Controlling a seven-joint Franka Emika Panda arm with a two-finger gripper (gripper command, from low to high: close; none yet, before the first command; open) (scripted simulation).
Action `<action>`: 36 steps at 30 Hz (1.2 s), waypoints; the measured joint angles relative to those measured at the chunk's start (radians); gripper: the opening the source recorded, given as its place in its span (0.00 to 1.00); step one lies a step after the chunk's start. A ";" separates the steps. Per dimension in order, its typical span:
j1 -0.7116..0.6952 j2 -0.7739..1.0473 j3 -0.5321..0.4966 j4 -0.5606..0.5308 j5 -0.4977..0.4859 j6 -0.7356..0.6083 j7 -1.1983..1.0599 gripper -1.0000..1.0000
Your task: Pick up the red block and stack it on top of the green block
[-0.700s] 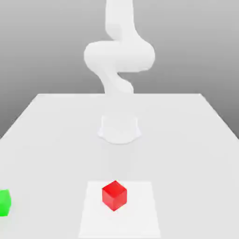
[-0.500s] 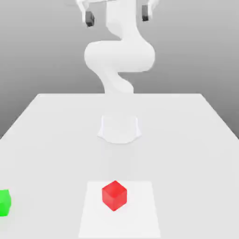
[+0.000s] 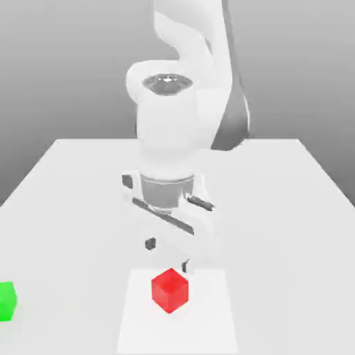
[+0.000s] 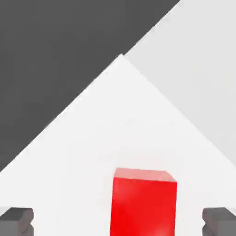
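Observation:
The red block (image 3: 170, 289) sits on a pale square patch (image 3: 208, 320) near the table's front, in the middle of the exterior view. In the hand view the red block (image 4: 144, 203) lies between the two dark fingertips (image 4: 16, 221), apart from both. My gripper (image 3: 167, 254) hangs just above and slightly behind the red block, open wide with nothing held. The green block (image 3: 5, 301) rests at the exterior view's far left edge, partly cut off.
The white table (image 3: 291, 208) stretches wide around the blocks, with its back edge against a grey backdrop. My arm's white body (image 3: 173, 132) rises behind the gripper over the table's middle.
The gripper has dropped from high above the table down to just over the red block. Neither block has moved.

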 joint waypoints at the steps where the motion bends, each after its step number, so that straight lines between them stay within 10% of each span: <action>1: 0.004 0.036 -0.007 0.002 -0.015 0.030 0.015 0.50; 4: 0.030 0.145 -0.042 0.016 -0.055 0.122 0.048 0.50; 5: 0.040 0.178 -0.054 0.021 -0.065 0.149 0.056 0.00; 18: 0.023 -0.007 -0.020 -0.007 0.004 -0.006 0.006 0.00; 34: -0.386 0.257 -0.254 0.437 0.110 -0.191 -0.300 0.00; 35: -0.393 0.293 -0.249 0.441 0.120 -0.160 -0.308 1.00; 36: -0.393 0.293 -0.249 0.441 0.120 -0.160 -0.308 1.00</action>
